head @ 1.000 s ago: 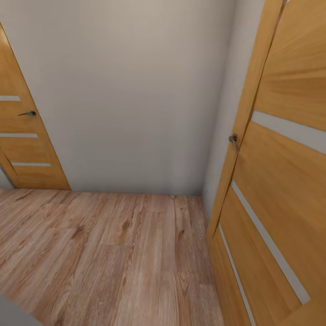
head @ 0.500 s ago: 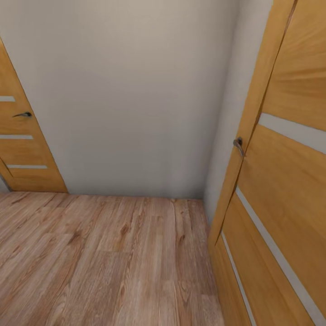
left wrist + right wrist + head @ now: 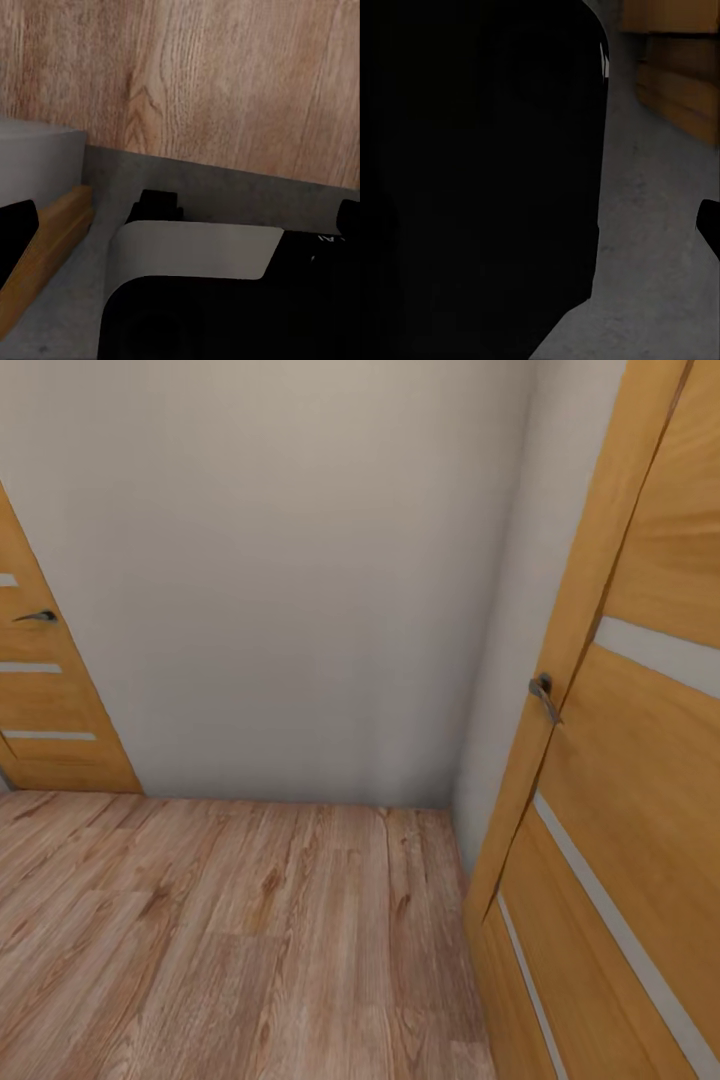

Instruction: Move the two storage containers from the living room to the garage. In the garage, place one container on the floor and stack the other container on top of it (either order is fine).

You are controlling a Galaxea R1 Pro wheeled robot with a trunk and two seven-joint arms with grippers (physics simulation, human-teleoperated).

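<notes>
The two storage containers are out of view. In the left wrist view, two dark fingertips (image 3: 16, 225) of my left gripper sit far apart at the frame's edges with nothing between them, above my own base (image 3: 195, 255). Under it lies the speckled grey concrete floor (image 3: 67, 315), which meets light wood planks (image 3: 195, 75). In the right wrist view a dark fingertip (image 3: 709, 225) shows at the edge over the grey concrete floor (image 3: 652, 225); my black body (image 3: 472, 172) hides the rest.
Ahead in the head view is a plain white wall (image 3: 290, 580) above wood plank flooring (image 3: 230, 940). An orange door (image 3: 620, 810) with a metal handle (image 3: 543, 695) stands close on the right. Another orange door (image 3: 40, 700) is at the far left.
The whole head view has shifted: the camera has moved closer to the wall, so the left door slides off to the left and the right door's handle sits further right and lower.
</notes>
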